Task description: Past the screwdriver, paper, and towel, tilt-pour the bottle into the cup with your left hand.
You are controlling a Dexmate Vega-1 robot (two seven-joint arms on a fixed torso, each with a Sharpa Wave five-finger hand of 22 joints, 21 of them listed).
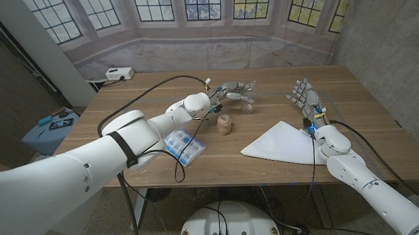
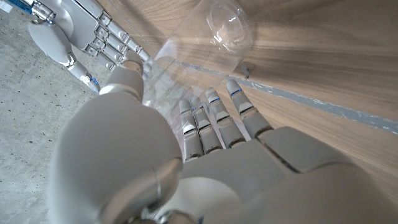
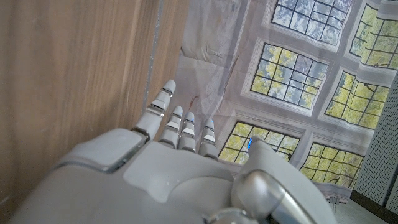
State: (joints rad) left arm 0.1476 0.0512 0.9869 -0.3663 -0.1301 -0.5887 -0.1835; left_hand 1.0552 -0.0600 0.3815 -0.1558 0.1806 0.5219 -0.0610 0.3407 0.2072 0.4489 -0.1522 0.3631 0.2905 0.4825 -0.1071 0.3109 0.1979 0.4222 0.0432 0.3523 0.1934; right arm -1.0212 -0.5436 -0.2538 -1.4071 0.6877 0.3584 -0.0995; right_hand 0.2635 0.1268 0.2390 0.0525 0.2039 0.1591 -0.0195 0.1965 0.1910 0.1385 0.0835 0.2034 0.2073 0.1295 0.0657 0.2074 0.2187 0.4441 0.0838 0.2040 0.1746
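The table point(image 1: 366, 125) is wood with a visible grain and a smooth, matt finish. At about its centre a clear plastic bottle point(image 1: 246, 102) looks glossy and see-through in the left hand point(image 1: 231, 94), whose shell is smooth white plastic with a soft sheen and grey metallic fingers point(image 2: 214, 118). The right hand point(image 1: 304, 95), at 3 o'clock, has the same finish. A white sheet point(image 1: 278, 143) at 5 o'clock looks like matt paper or cloth. The packet point(image 1: 184, 145) at 7 o'clock is shiny.
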